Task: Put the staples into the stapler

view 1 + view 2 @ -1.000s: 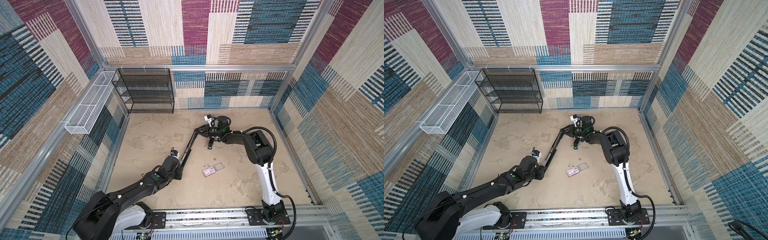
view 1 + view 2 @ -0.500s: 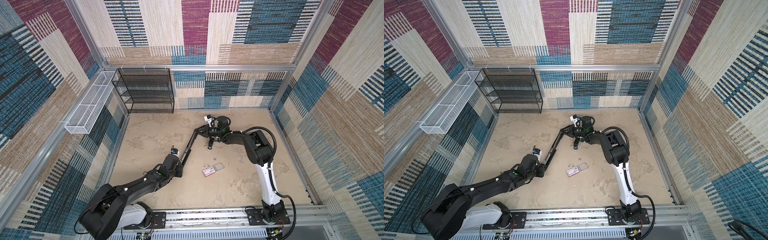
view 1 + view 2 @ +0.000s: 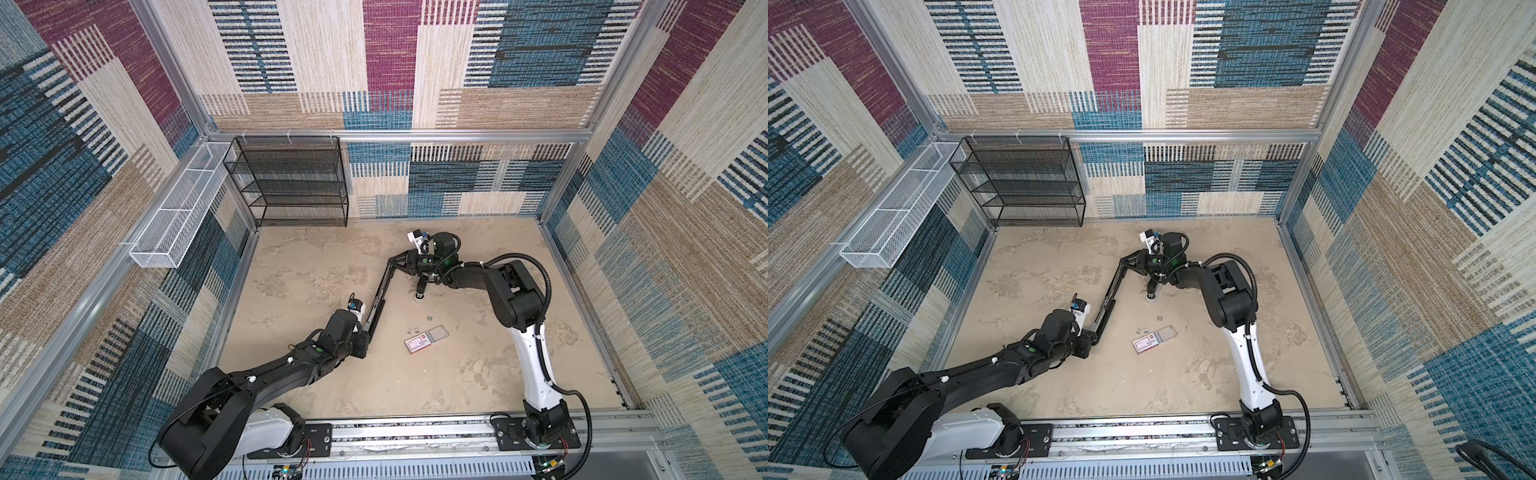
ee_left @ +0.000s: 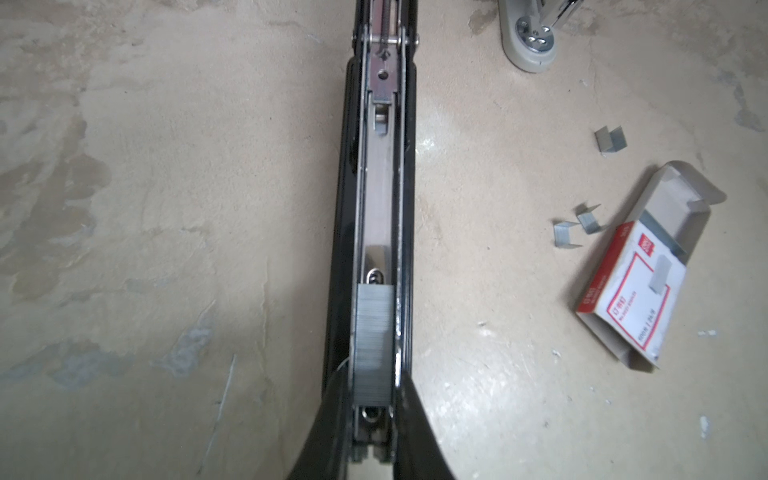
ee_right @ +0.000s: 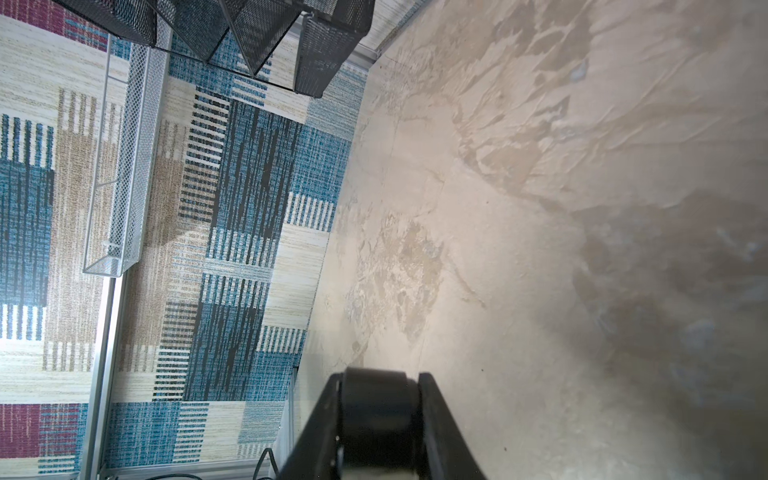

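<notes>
**Staple strip seated in the open stapler**

A ridged, silvery strip of staples is seen in the shiny metal channel of the long black stapler. That end is clenched from both sides by the left claw, and the channel's tip is in view between the fingers. A rounded black part of the stapler, blurred and only partly shown, is grasped by the right claw. Loose bent bits and the red-and-white box, its grey tray half out, are seen nearby on the mottled beige table.

On the beige table I saw the box at centre, loose staples just beside it, a rack upper left.
</notes>
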Robot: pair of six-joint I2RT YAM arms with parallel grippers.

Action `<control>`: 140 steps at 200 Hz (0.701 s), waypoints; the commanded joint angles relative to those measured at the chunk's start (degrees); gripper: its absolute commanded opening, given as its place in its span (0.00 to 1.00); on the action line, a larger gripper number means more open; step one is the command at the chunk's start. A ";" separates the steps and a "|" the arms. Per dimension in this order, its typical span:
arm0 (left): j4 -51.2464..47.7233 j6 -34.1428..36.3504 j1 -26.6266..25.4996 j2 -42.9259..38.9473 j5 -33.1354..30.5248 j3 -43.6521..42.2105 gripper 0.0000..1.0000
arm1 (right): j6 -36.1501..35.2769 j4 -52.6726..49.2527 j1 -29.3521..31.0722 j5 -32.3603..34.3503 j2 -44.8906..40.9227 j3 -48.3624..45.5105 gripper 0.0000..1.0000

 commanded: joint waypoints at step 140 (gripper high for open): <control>-0.90 0.68 0.25 -0.71 -0.98 6.24 0.00 | -26.80 -2.27 9.77 15.49 -17.81 -12.23 0.26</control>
